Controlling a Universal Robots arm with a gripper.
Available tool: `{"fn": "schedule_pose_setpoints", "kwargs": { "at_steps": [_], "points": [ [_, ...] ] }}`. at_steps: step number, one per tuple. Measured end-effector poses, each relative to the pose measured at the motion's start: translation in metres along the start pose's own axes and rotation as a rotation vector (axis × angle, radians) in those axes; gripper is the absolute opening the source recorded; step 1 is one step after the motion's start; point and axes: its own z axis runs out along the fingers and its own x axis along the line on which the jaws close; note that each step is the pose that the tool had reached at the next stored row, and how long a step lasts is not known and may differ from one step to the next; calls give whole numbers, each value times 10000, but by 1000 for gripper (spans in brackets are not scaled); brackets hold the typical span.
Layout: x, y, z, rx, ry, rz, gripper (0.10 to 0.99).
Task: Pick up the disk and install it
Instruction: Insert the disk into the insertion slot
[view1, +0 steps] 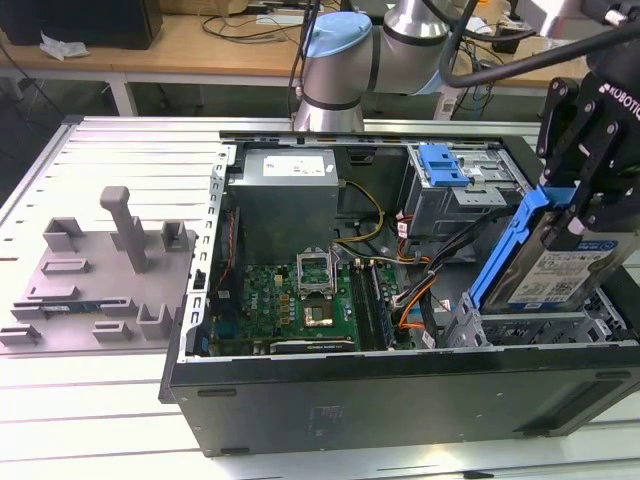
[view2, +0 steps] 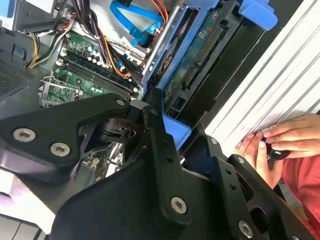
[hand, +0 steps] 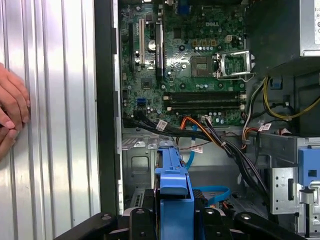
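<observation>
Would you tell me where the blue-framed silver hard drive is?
The drive hangs tilted in the black gripper at the exterior view's right, above the grey drive cage.

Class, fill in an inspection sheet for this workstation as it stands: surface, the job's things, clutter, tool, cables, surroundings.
Surface: ribbed metal table carrying an open computer case.
Job's things: the disk in its blue carrier, held tilted on edge above the drive cage, not yet seated.
Clutter: grey fixture block beside the case, at the exterior view's left.
Tool: the tool is shut on the disk.
Cables: orange, black and yellow wire bundles run inside the case beside the motherboard.
Surroundings: wooden bench behind; a person's hand rests on the table.
</observation>
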Motion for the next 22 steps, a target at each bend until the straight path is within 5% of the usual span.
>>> {"fn": "schedule_pose_setpoints", "kwargs": {
  "at_steps": [20,22],
  "points": [
    [31,1,427,2,5,-1,365],
    [31,1,441,-1,2,0,439]
  ]
}}
